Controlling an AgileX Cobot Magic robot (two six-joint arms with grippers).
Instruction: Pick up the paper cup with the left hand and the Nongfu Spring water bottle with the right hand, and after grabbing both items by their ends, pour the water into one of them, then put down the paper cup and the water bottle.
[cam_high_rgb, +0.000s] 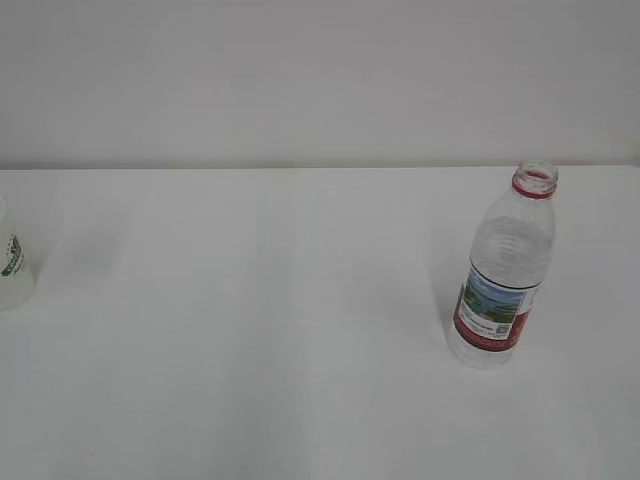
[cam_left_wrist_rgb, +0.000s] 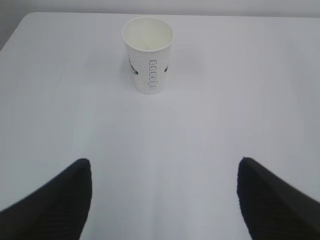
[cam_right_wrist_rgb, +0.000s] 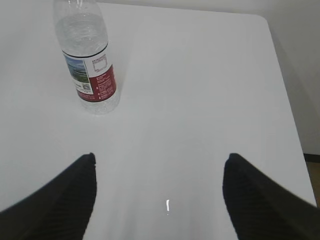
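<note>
Paper cup (cam_high_rgb: 12, 270) far left; water bottle (cam_high_rgb: 503, 270) right.

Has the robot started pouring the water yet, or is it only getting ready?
Only getting ready. Nothing looks done: the paper cup and the uncapped water bottle both stand upright on the table. Both grippers, left and right, are open and empty, each apart from its item. Grabbing, pouring and putting down remain.

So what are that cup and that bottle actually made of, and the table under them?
The cup looks like paper: matte white, rolled rim, printed marks on its side. The bottle looks like thin clear plastic: see-through ribbed walls, a glossy printed label, a red neck ring and no cap. The table is smooth, plain white with a faint sheen, perhaps laminate; its material cannot be told for certain.
</note>
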